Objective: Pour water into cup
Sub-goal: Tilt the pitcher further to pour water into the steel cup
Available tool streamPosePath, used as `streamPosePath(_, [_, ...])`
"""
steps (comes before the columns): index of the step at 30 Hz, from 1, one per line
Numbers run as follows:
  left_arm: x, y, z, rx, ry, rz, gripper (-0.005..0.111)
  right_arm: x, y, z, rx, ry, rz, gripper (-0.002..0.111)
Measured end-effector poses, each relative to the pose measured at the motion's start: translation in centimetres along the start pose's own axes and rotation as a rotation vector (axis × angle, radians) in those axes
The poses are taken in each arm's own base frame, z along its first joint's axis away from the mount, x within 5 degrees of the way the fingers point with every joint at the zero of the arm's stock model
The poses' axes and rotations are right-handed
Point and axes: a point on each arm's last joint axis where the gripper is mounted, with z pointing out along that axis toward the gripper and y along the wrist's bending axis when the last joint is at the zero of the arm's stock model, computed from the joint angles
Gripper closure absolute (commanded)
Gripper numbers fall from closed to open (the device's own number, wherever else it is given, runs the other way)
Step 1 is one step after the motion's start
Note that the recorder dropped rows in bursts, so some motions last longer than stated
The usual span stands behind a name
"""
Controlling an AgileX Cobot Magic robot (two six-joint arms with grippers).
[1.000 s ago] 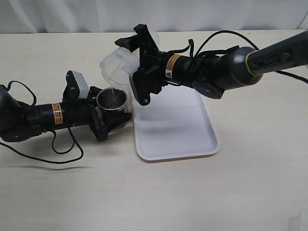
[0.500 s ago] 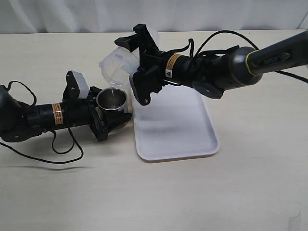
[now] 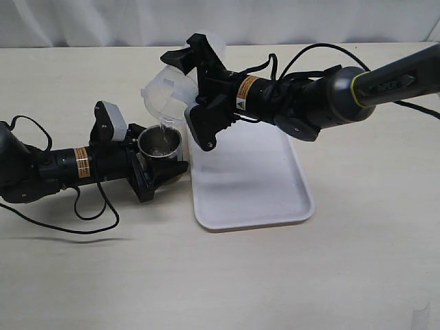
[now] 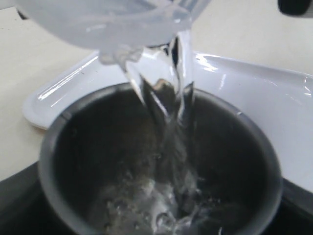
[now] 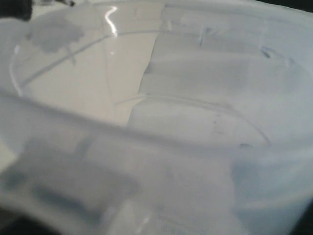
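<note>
On the left half of the pale, matte table [image 3: 309, 275], the left pincer [image 3: 160, 155] lies low and is clamped on the cup [image 3: 159, 143], one black finger on its far side and one on its near side. The cup is short, cylindrical and handleless, with a brushed-steel wall and a dark, glossy inside; it stands upright just beside the left edge of a white, smooth, rounded-corner rectangular tray [image 3: 254, 185]. Above the cup and a little farther back, the right pincer [image 3: 191, 96] grips a translucent, cloudy plastic tumbler [image 3: 161, 93], tipped steeply with its mouth angled down toward the cup. From the tumbler's lip a thin, clear, twisting ribbon of water [image 4: 168, 112] falls into the cup, where it froths into small bubbles over the dark bottom. The right wrist view is filled by the tumbler's milky wall, with faint ribs and a bright curved highlight showing through it.
</note>
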Motion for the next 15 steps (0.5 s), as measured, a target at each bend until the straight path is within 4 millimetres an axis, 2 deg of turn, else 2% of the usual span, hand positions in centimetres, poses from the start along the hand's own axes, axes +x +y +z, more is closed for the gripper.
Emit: streamPosePath(15, [0.0,0.0,0.0,0.0,0.0,0.0,0.107,-0.08,-0.48,0.02,0.047,-0.011,-0.02,0.104])
